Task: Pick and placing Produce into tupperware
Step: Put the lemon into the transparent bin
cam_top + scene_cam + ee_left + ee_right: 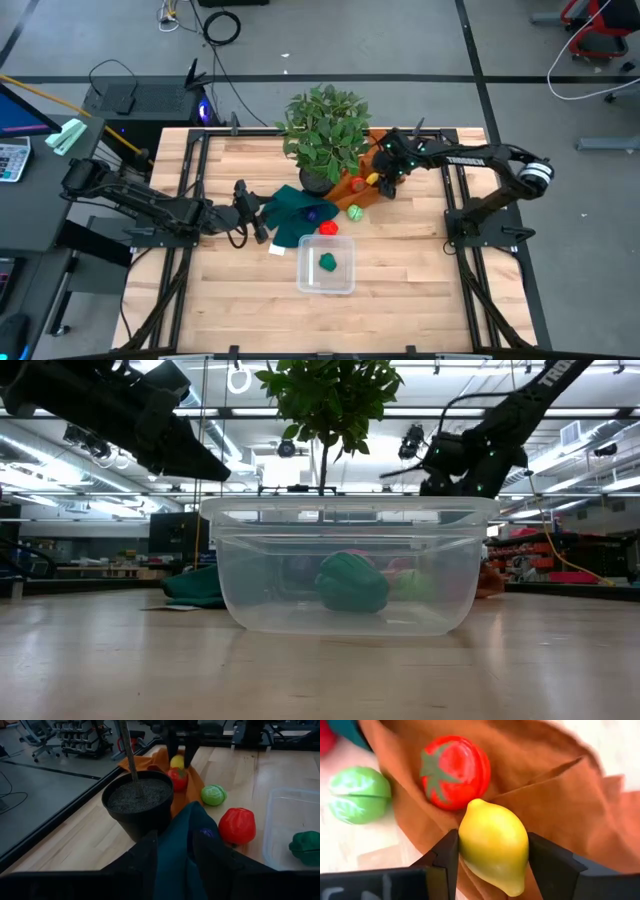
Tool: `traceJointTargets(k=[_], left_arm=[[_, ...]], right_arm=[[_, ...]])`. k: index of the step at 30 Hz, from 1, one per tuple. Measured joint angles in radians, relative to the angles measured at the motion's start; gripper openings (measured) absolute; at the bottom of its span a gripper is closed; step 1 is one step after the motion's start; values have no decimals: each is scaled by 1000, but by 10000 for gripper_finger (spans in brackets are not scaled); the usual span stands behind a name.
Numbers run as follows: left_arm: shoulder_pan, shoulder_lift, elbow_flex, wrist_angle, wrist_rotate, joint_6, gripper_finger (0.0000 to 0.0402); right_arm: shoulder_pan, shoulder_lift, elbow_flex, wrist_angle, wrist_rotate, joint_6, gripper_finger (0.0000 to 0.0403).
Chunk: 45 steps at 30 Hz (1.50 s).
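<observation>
Potted plant (322,135) crowds right claw (385,183); tupperware (326,265) open from above.

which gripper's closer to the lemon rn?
Right. The right gripper has its fingers on either side of the lemon on the orange cloth. The left gripper is across the table at the green cloth.

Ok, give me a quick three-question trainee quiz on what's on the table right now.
1. True or false: the tupperware is empty.
2. Which item sits between the right gripper fingers? A) tomato B) lemon C) cabbage
3. Fill in: the left gripper fingers hang over the green ____.

Key: 1 false, a green pepper lies inside; 2 B; 3 cloth.
</observation>
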Motion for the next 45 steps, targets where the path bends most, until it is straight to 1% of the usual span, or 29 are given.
traceJointTargets(k=[5,10,15,24,33,40,45], left_arm=[[0,0,0,-11,0,-5,135],[0,0,0,-13,0,-8,128],[0,0,0,-13,0,-22,126],[0,0,0,-13,0,-20,134],[0,0,0,-13,0,-19,126],[0,0,0,-13,0,-19,134],[0,0,0,-13,0,-19,130]], right_arm=[[0,-90,0,-40,0,8,157],[0,-133,0,-78,0,20,157],[0,-121,0,-98,0,23,158],[0,-111,0,-97,0,30,164],[0,-111,0,-102,-3,39,164],[0,-111,0,-104,-10,35,168],[0,-111,0,-104,-23,36,159]])
